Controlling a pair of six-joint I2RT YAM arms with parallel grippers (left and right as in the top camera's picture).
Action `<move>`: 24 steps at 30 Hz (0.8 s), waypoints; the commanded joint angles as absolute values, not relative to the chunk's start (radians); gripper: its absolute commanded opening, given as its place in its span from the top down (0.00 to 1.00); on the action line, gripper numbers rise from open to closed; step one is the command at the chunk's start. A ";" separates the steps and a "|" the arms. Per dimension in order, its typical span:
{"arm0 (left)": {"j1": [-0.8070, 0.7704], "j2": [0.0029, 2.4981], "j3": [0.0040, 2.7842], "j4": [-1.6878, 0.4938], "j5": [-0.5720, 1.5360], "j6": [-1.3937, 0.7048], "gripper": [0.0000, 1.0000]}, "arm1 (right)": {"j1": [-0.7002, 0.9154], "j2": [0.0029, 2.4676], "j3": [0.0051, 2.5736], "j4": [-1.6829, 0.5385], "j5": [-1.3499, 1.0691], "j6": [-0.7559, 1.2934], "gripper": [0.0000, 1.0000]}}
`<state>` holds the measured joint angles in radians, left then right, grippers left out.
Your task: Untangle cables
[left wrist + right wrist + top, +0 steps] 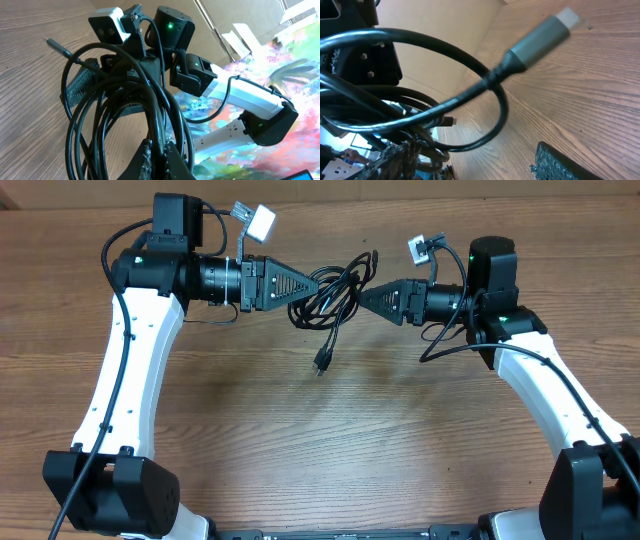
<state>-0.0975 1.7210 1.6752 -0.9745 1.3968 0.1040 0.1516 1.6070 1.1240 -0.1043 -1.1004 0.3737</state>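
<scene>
Loose plug: nearest to the robot's bases; it hangs on one single strand at 6 o'clock from the bundle, low over the tabletop; whether it touches the wood I cannot tell
Cables: one knot of thin black loops, held up between the two arms; in the overhead view its long axis goes from about 7 o'clock to 1 o'clock
Left gripper: closed on the cables, which lie at its 3 o'clock; in its wrist view many strands pass together through the closed jaws
Right gripper: open, with the bundle at its 9 o'clock, just beside the tip; its fingers stand apart, and some loops lie against one of them
Key relation: the left arm holds the knot and the right is free, so I judge the next pull belongs to the right arm, toward 3 o'clock
Silver-tipped plug: it stands free above the right gripper, probably the easiest end to take
Look: glossy cord, crossing many times
</scene>
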 commanded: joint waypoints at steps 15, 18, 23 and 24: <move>-0.152 1.728 1.696 -0.972 1.430 0.089 0.96 | 0.231 1.576 1.147 -0.053 -1.055 0.398 0.27; -0.160 1.728 1.696 -0.973 1.431 0.089 0.96 | 0.231 1.576 1.147 -0.054 -1.021 0.415 0.27; -0.160 1.728 1.696 -0.973 1.433 0.064 0.96 | 0.231 1.576 1.147 -0.063 -0.899 0.496 0.27; -0.160 1.728 1.696 -0.974 1.433 0.063 0.96 | 0.229 1.576 1.147 -0.069 -0.866 0.519 0.28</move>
